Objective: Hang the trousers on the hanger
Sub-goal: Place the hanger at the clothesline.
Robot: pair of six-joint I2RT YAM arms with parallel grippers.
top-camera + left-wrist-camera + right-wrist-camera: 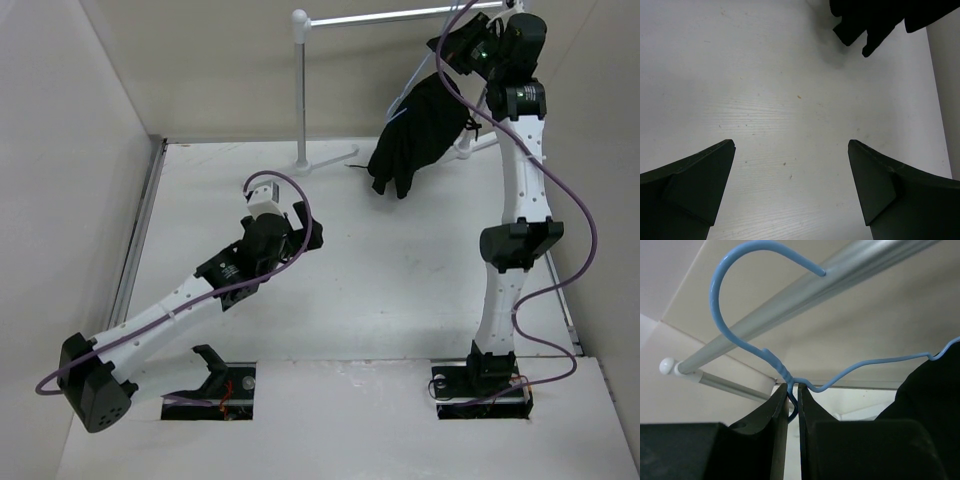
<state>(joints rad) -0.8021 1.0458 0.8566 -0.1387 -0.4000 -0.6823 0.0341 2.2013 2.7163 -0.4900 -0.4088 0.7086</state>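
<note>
While my right tool (792, 390) pinches the hanger (781, 371) at its neck, hook standing beside the rail (855, 271), trousers (420, 135) draped; left tool (791, 144) gapes empty.

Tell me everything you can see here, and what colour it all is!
trousers: one, black, hanging from the hanger, far right
hanger: one, pale blue, neck pinched in the right gripper, hook beside the rail
rail stand: one, white and metal, far edge of the table
table: one, white, under everything
left gripper: one, black, open, over the table
right gripper: one, black, shut on the hanger, raised near the rail
</note>
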